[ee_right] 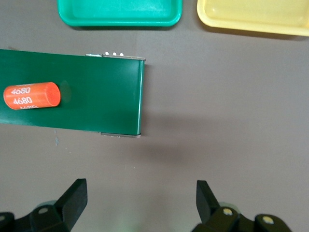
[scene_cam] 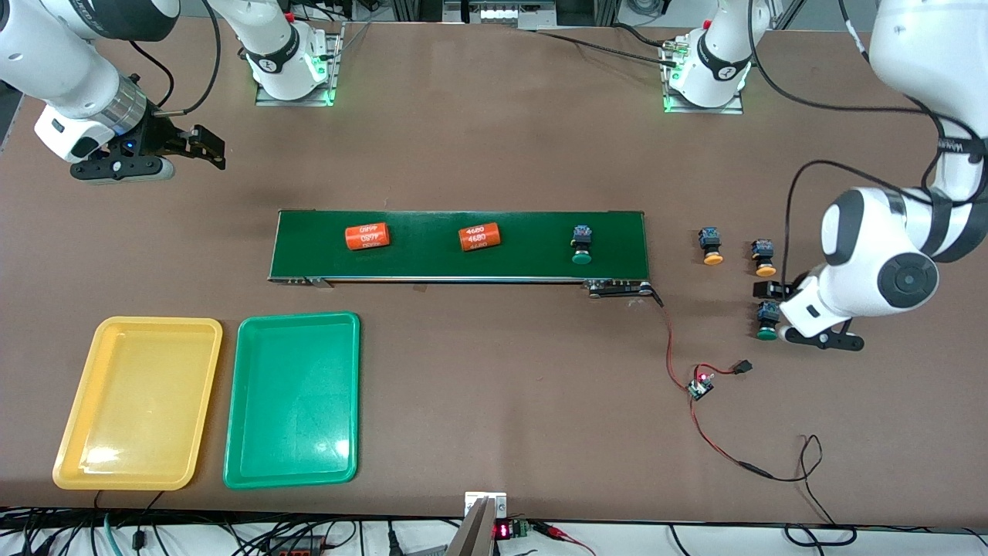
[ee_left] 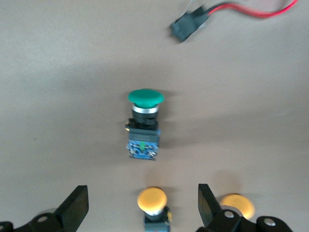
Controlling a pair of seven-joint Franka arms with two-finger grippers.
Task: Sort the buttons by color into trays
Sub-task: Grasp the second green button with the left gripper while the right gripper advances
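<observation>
Left pincer (ee_left: 142,205) hangs with fingers spread wide over the surface (scene_cam: 494,432) at the left arm's end, holding nothing. Green button (ee_left: 144,123) lies on its side just ahead of the fingertips, centred on the gap, not touching. Two yellow buttons (scene_cam: 711,246) (scene_cam: 764,258) lie side by side, at about 12 o'clock from that green one in the front view; in the left wrist view one sits between the fingers, one under a finger. Second green button (scene_cam: 581,243) lies on the belt (scene_cam: 432,259) at its left-arm end, well apart from both pincers; two orange cylinders (scene_cam: 367,235) (scene_cam: 479,237) share the belt. Right pincer (ee_right: 140,203) waits, fingers spread and holding nothing, over bare surface off the belt's other end. Yellow tray (scene_cam: 73,432) and green tray (scene_cam: 239,432) sit side by side, at about 7 o'clock from the belt.
</observation>
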